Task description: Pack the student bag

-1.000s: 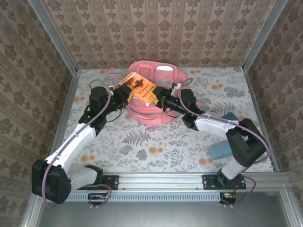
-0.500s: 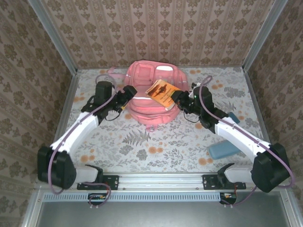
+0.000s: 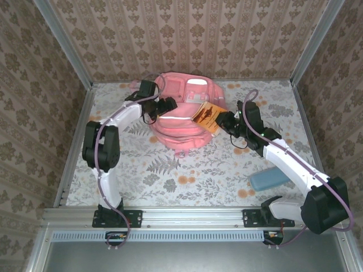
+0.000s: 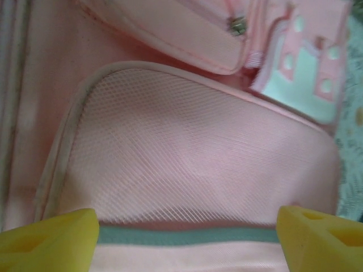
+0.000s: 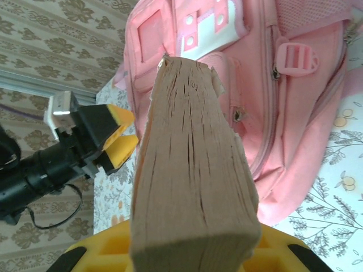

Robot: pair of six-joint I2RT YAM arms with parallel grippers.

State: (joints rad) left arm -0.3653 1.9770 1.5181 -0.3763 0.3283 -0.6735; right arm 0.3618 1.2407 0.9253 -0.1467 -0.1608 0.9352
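The pink student bag (image 3: 180, 122) lies flat at the back middle of the table, front pockets and white patches up (image 5: 283, 85). My left gripper (image 3: 168, 105) hovers over its left side, open; the wrist view has its yellow fingertips (image 4: 48, 241) far apart over a pink mesh pocket of the bag (image 4: 193, 153), nothing between them. My right gripper (image 3: 224, 120) is shut on a thick orange-covered book (image 3: 207, 115) held over the bag's right edge. The book's page edges (image 5: 190, 164) rise from the right gripper (image 5: 193, 252), and the left gripper (image 5: 116, 136) appears beyond them.
A teal pencil case (image 3: 271, 179) lies on the floral table cover at the right, under my right arm's forearm. Metal frame rails (image 3: 74, 141) and patterned walls close in the table on three sides. Bare table cover (image 3: 187, 175) stretches in front of the bag.
My left gripper let go of the book and came down over the bag's left side. My right gripper carried the book rightward to the bag's right edge.
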